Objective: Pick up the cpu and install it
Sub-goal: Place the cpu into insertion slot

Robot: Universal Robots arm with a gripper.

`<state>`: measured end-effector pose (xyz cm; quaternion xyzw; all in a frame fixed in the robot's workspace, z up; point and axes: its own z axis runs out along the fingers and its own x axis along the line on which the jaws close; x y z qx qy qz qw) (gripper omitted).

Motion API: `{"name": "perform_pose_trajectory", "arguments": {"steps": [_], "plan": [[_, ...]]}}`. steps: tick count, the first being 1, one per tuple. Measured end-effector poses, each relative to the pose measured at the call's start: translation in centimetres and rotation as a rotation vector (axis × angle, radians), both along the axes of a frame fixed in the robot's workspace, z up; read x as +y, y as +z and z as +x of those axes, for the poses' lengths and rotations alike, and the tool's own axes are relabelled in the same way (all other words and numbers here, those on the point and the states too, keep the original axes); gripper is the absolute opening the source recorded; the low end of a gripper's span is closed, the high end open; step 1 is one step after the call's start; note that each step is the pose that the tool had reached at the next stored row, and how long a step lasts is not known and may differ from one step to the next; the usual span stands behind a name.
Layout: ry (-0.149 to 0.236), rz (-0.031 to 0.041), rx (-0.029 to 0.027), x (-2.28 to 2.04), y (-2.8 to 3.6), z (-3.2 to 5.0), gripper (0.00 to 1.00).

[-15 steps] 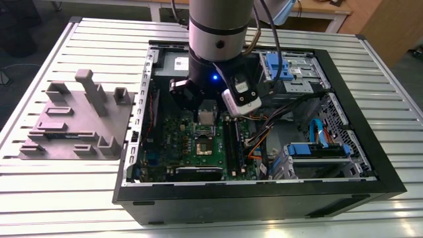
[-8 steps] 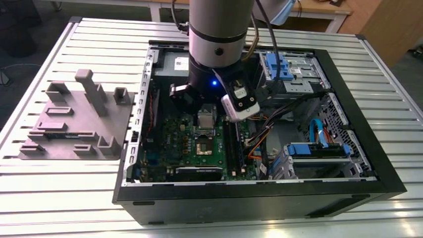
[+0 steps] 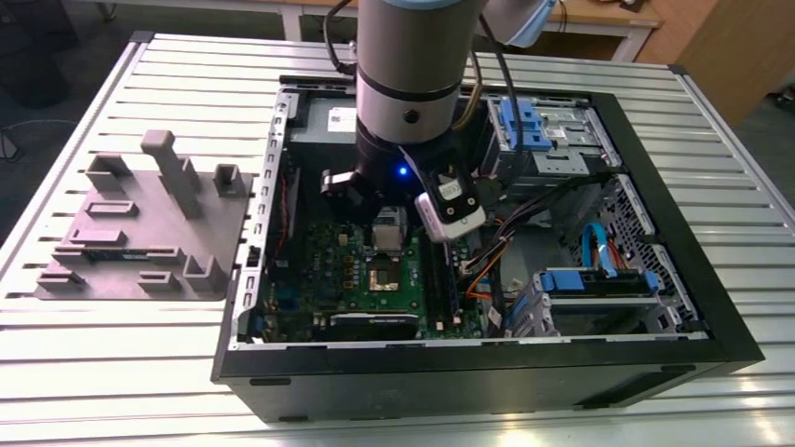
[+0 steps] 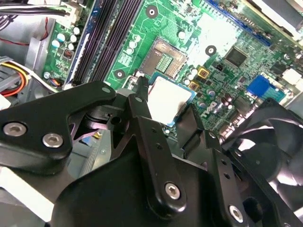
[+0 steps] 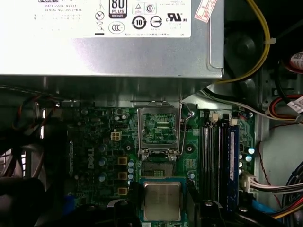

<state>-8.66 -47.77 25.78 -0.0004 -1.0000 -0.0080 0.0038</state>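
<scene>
Inside the computer case (image 3: 497,372), centre of the exterior view, the gripper (image 4: 166,111) is clamped on the cpu (image 4: 168,94) just beside the open socket (image 4: 163,59). Set down tilted or offset, it could bend pins.

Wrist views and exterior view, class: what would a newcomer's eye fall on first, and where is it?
The shiny cpu, clamped in the black gripper over the green motherboard. Next, the open socket beside it, its metal frame flipped up. In the exterior view, the arm reaches down into the open computer case on a slatted table.
</scene>
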Motion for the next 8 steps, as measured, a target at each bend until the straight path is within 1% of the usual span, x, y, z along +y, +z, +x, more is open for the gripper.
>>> {"name": "perform_pose_trajectory", "arguments": {"steps": [1,8], "plan": [[0.0,0.0,0.0,0.0,-0.08,0.0,0.47],[0.0,-0.0001,0.0001,0.0,-0.12,0.01,0.47]]}}
